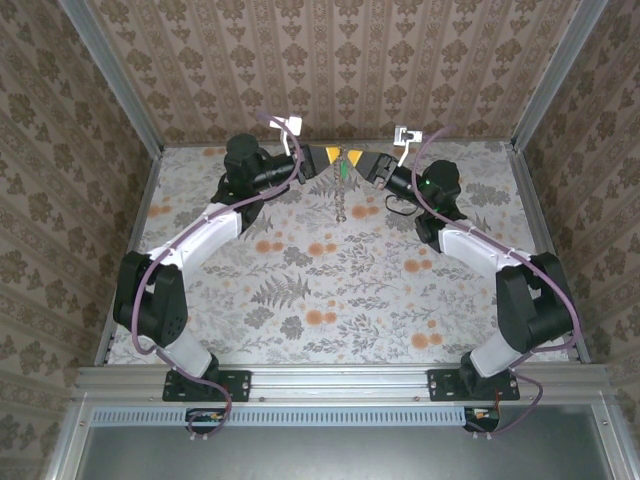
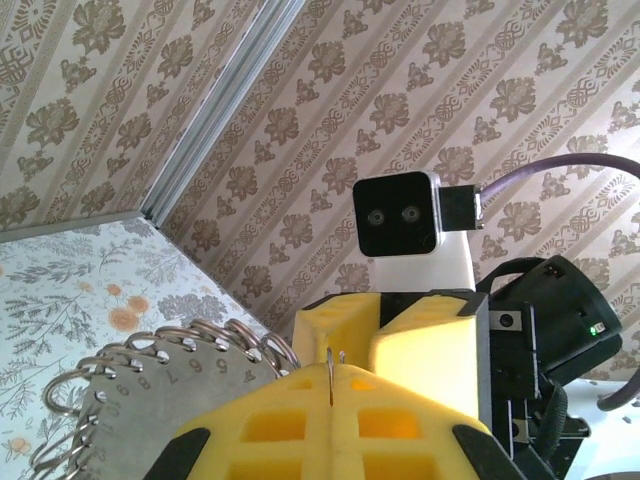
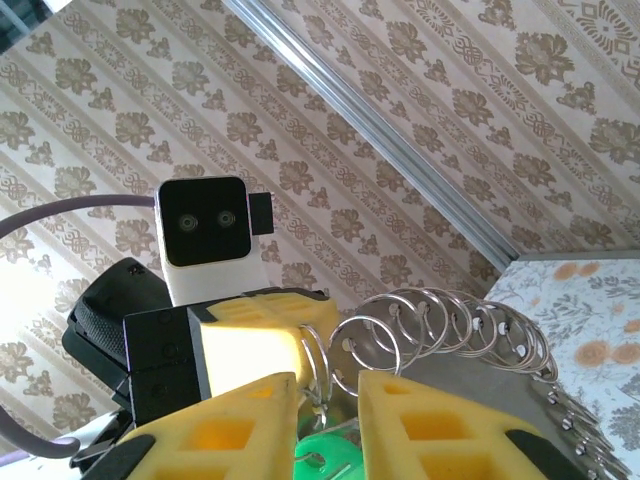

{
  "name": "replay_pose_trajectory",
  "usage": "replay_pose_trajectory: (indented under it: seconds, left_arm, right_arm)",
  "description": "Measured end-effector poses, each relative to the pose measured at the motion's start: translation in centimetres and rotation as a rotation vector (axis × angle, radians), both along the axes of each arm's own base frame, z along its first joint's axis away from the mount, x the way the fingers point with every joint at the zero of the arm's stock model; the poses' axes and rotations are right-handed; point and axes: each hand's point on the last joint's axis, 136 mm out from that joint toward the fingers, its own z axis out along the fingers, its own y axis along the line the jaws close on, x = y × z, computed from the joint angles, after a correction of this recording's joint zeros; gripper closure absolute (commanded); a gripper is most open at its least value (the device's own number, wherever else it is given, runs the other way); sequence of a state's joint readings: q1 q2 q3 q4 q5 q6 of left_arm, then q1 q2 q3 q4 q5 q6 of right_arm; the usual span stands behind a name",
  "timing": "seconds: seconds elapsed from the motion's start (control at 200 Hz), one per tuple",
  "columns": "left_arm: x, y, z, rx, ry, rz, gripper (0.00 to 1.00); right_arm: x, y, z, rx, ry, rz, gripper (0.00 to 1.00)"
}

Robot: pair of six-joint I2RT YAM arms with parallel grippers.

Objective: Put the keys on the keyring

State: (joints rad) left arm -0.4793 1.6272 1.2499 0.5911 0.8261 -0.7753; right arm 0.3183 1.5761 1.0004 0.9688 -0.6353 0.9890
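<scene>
Left end effector point(image 2: 330, 390) clenched on thin silvery wire ring point(image 2: 331, 358); right end effector point(image 3: 330, 405), open, is just short of tiny green-headed key point(image 3: 330, 452). Threading step, apparently; next demands fine alignment.

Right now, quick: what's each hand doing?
Left hand: closed, pinching a thin metal wire.
Right hand: fingers apart, green key just beyond their tips, not gripped.

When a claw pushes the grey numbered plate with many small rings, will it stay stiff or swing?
The plate looks like flat sheet metal, so probably stiff. Its rings sit loose in edge holes, so they will likely flop. It seems to dangle above the table, so a push may swing it.
</scene>
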Motion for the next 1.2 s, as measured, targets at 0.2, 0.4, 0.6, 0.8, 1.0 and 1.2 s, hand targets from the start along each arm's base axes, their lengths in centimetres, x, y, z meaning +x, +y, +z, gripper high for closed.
replay_pose_trajectory:
  seconds: [0.2,0.4,0.6,0.8,1.0,1.2]
  left_arm:
    - [-0.1,0.0,0.2,-0.006,0.003,-0.004,1.0]
    - [-0.2,-0.1,0.1,-0.006,0.003,-0.009,1.0]
    - [-0.3,-0.2,0.1,-0.006,0.003,-0.014,1.0]
    - [-0.3,-0.2,0.1,-0.006,0.003,-0.015,1.0]
    - [-0.4,-0.3,0.1,-0.005,0.003,-0.021,1.0]
    - [-0.5,-0.3,0.1,-0.004,0.004,-0.021,1.0]
  right_arm:
    - [-0.2,0.0,1.6,0.04,-0.04,0.014,0.71]
    - [-0.5,0.2,3.4,0.052,-0.089,0.034,0.72]
    - [0.0,0.5,3.1,0.046,-0.084,0.044,0.73]
    - [0.6,1.0,1.4,0.026,-0.045,0.062,0.78]
    - [0.6,1.1,1.1,0.017,-0.032,0.068,0.81]
    - [0.6,1.1,0.7,0.012,-0.027,0.067,0.87]
